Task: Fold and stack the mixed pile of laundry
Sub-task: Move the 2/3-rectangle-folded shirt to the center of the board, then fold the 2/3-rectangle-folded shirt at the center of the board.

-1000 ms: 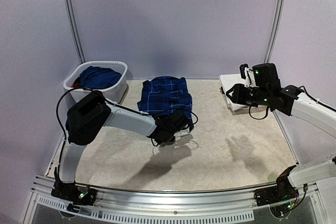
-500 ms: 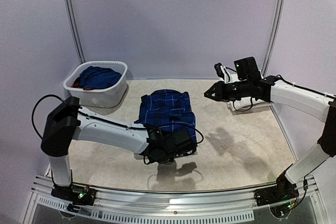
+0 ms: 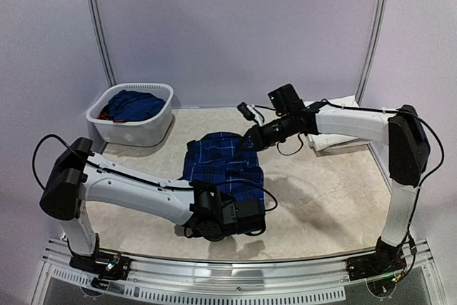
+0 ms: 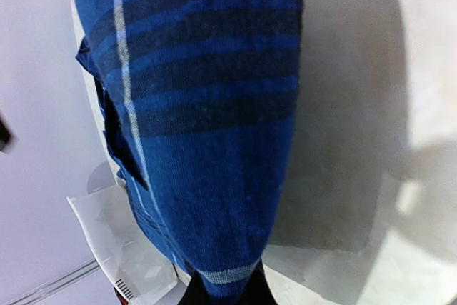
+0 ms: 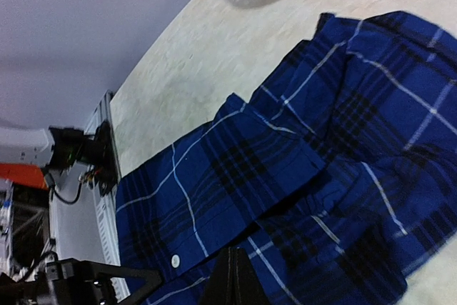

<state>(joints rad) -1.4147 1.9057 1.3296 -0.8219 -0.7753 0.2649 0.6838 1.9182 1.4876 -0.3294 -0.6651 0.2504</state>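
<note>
Plaid shirt (image 3: 218, 163) lay midway on the surface (image 3: 325, 198), long axis running near to far. Left jaws were clamped on its near hem; right jaws, pressed together, sat at its far-right corner, grip unclear.

Top view is evenly lit from overhead, a bit dim and low-res, with soft arm shadows on the counter (image 3: 321, 191). In the left wrist view the plaid shirt (image 4: 207, 105) sits very close and soft-focused, casting a hard shadow to its right; bright patch lower right. Right wrist view is tilted and slightly blurred.
</note>
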